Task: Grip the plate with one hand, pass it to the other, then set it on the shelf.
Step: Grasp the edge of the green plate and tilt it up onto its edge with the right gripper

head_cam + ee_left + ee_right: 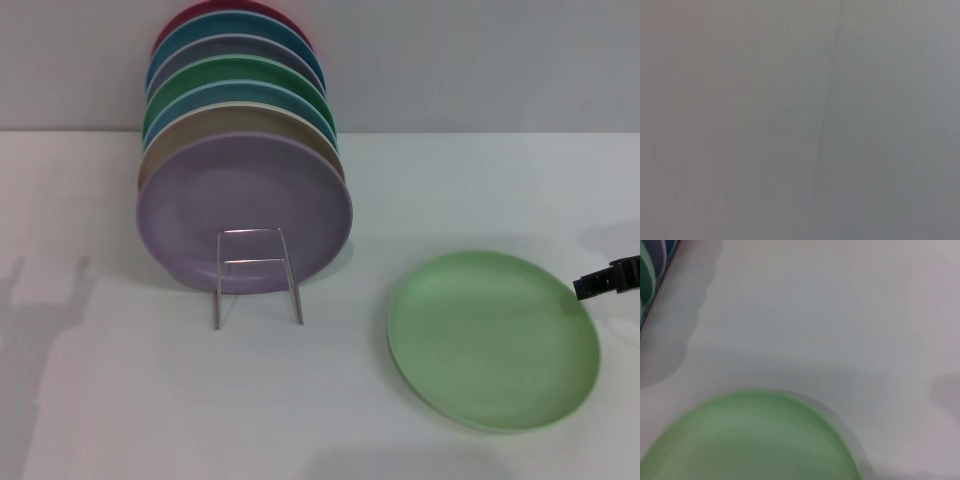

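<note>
While rack holds upright plates, pale-green plate lies flat on table

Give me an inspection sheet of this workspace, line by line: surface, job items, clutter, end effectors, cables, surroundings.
Surface: white table, matte, with shadows at its left.
Job's things: light green plate lying flat on the table at right; wire shelf standing at centre-left, its front loop bare.
Clutter: row of coloured plates on edge in the shelf, lavender plate foremost.
End effectors: right end effector just entering at the plate's right rim, fingers unclear; left not in view.
Cables: nothing seen.
Surroundings: plain grey wall.
</note>
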`<state>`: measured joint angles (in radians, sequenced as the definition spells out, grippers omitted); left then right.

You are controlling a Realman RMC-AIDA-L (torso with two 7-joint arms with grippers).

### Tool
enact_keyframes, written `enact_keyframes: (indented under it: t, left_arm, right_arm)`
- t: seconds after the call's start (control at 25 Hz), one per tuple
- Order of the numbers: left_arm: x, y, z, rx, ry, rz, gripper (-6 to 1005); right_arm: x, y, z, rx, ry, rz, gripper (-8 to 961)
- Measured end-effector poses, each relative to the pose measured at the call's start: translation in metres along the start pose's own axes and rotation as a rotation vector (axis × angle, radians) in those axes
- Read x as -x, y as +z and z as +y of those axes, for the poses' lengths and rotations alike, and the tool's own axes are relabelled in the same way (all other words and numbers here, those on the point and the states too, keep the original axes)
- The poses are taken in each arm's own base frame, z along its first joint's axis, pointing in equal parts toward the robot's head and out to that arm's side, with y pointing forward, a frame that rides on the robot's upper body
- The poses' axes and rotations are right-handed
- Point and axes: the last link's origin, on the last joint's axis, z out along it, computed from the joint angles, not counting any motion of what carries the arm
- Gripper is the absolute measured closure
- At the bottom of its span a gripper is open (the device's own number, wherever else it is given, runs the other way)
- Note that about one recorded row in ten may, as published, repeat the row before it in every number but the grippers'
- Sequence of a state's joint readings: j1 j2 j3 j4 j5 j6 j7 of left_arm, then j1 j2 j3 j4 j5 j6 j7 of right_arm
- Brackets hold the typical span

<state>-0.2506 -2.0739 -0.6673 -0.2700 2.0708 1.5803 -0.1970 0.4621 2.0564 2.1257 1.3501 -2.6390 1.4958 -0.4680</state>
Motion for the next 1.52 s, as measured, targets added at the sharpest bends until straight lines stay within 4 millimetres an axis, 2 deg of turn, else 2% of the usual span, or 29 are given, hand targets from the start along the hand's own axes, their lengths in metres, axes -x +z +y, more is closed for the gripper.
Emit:
enact_keyframes:
  t: [0.8, 1.52]
  left_arm:
    - [0.000, 0.003, 0.000, 0.008, 0.004, 0.002, 201]
    - [-0.001, 0.004, -0.001, 0.010, 0.007, 0.007, 203]
  right_arm:
    - [0.002, 0.032, 0.003, 0.010, 0.022, 0.092, 471]
    - [-0.004, 0.040, 0.004, 0.020, 0.037, 0.109, 496]
